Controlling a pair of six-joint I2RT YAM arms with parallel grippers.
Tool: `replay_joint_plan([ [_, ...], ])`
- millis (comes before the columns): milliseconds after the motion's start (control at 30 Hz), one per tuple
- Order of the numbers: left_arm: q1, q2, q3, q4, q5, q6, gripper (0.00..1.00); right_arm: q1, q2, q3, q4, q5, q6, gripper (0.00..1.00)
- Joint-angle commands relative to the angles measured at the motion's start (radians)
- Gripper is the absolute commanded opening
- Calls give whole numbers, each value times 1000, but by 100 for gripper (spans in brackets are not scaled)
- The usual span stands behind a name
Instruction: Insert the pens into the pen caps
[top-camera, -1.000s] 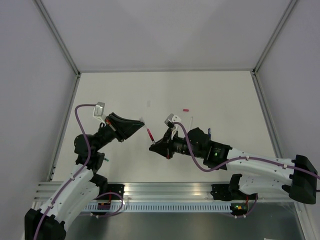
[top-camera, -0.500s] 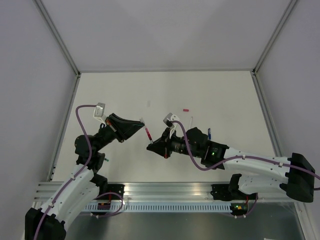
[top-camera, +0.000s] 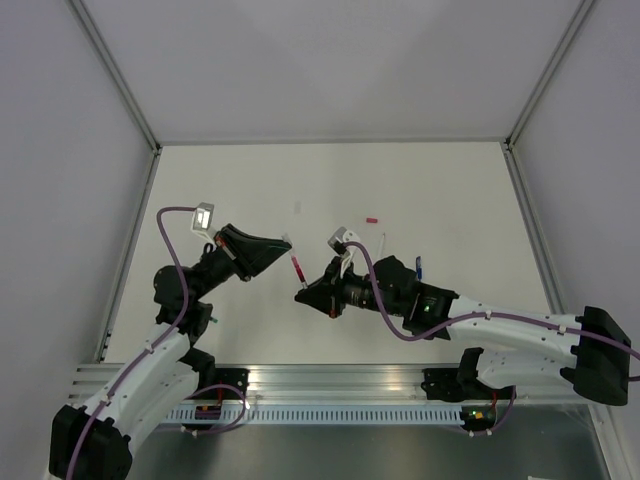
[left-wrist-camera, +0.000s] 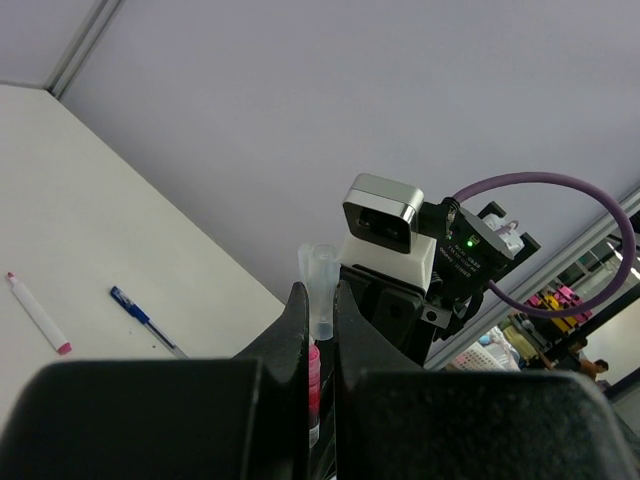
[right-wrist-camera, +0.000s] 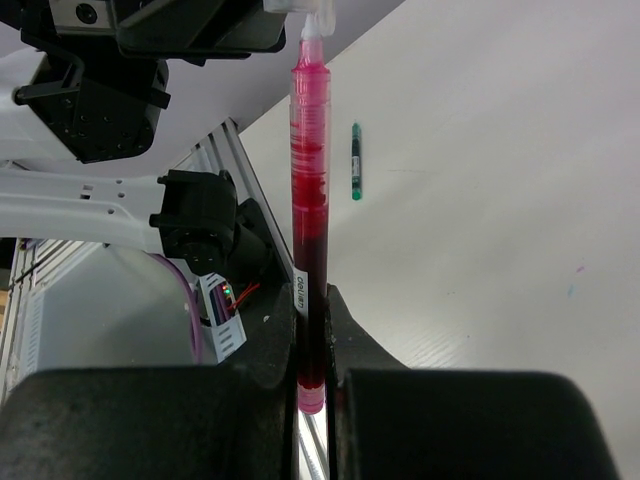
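Observation:
My left gripper (top-camera: 284, 243) is shut on a small clear pen cap (left-wrist-camera: 321, 291), which stands up between its fingers. My right gripper (top-camera: 304, 292) is shut on the lower end of a red pen (top-camera: 297, 267). The pen (right-wrist-camera: 307, 200) sticks out crosswise from the right gripper (right-wrist-camera: 310, 312), and its whitish tip reaches the left gripper at the top of the right wrist view. In the left wrist view the red pen (left-wrist-camera: 313, 372) sits in line just under the cap, between the fingers of the left gripper (left-wrist-camera: 320, 305). How far the tip is in, I cannot tell.
On the table lie a red cap (top-camera: 373, 218), a whitish pen (top-camera: 383, 243) and a dark blue pen (top-camera: 418, 266) to the right of the grippers. A green-ended pen (right-wrist-camera: 355, 161) lies on the table in the right wrist view. Aluminium frame rails run along the table sides.
The right gripper has shifted slightly left with the red pen, bringing its tip closer to the cap. The left wrist has turned a little.

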Motion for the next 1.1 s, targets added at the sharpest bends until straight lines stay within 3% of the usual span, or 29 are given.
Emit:
replay_joint_plan([
  [0, 0, 1, 32, 47, -14, -26, 2, 7, -38, -4, 45, -15, 14, 0],
  [1067, 1, -13, 16, 47, 11, -21, 2, 17, -27, -20, 58, -4, 20, 0],
])
